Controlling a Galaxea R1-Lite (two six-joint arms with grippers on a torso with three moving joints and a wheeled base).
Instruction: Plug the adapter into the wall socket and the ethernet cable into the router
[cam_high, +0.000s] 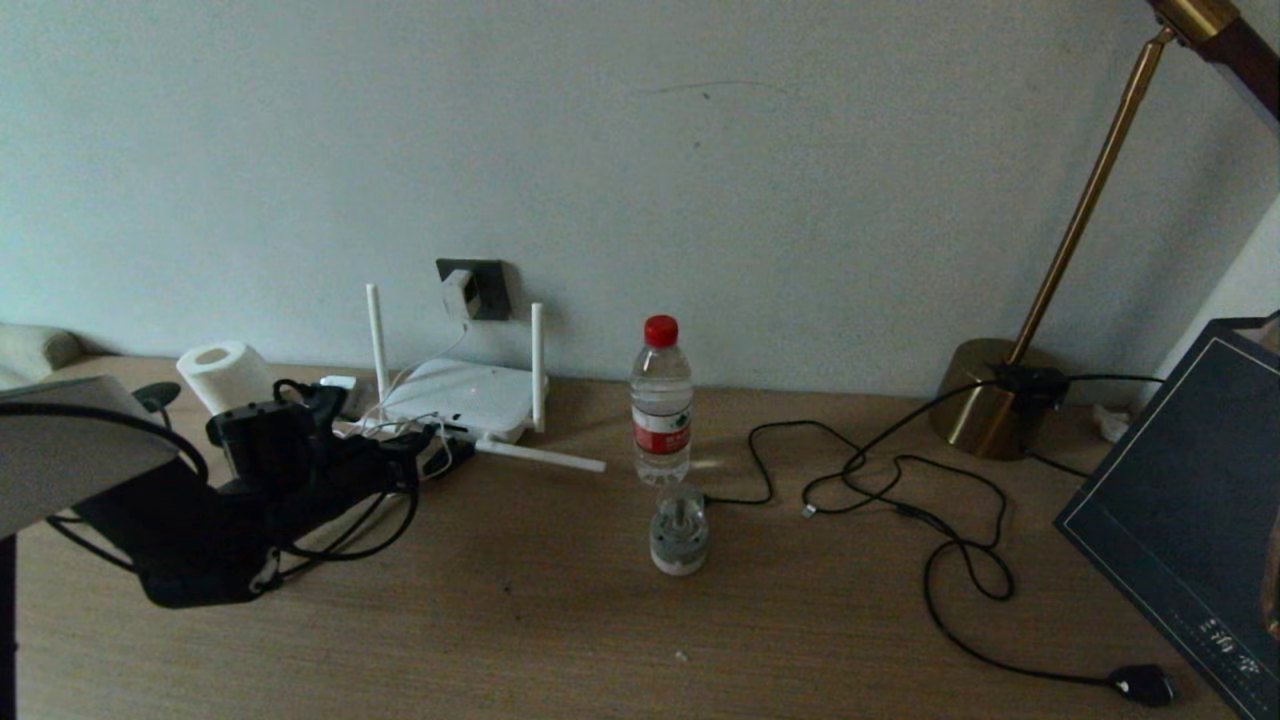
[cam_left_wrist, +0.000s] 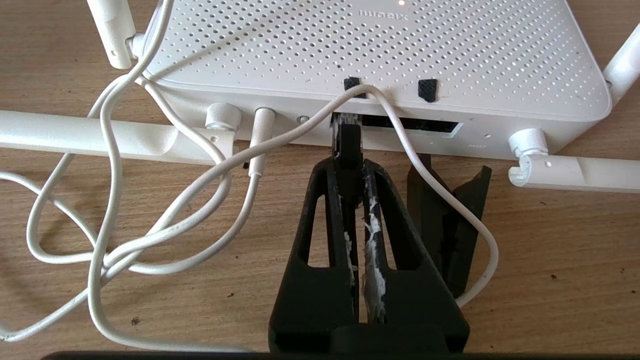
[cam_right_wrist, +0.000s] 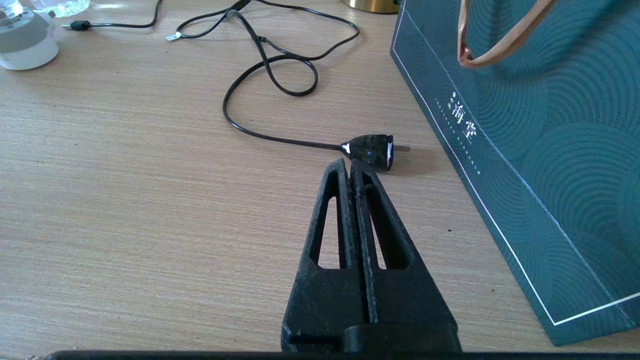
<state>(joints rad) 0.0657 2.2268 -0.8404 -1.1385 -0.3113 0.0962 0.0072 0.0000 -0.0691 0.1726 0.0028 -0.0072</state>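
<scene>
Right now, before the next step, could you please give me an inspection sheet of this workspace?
Surface: wooden table, no damage seen.
Job's things: adapter sits in wall socket; ethernet cable plug at router ports.
Clutter: water bottle, paper roll, green bag.
Grippers: left gripper jaws shut on ethernet cable; right gripper jaws shut, empty, by lamp plug.
Cables: white cord loops beside router; black lamp cord across table.
Surroundings: plain wall, brass lamp.
</scene>
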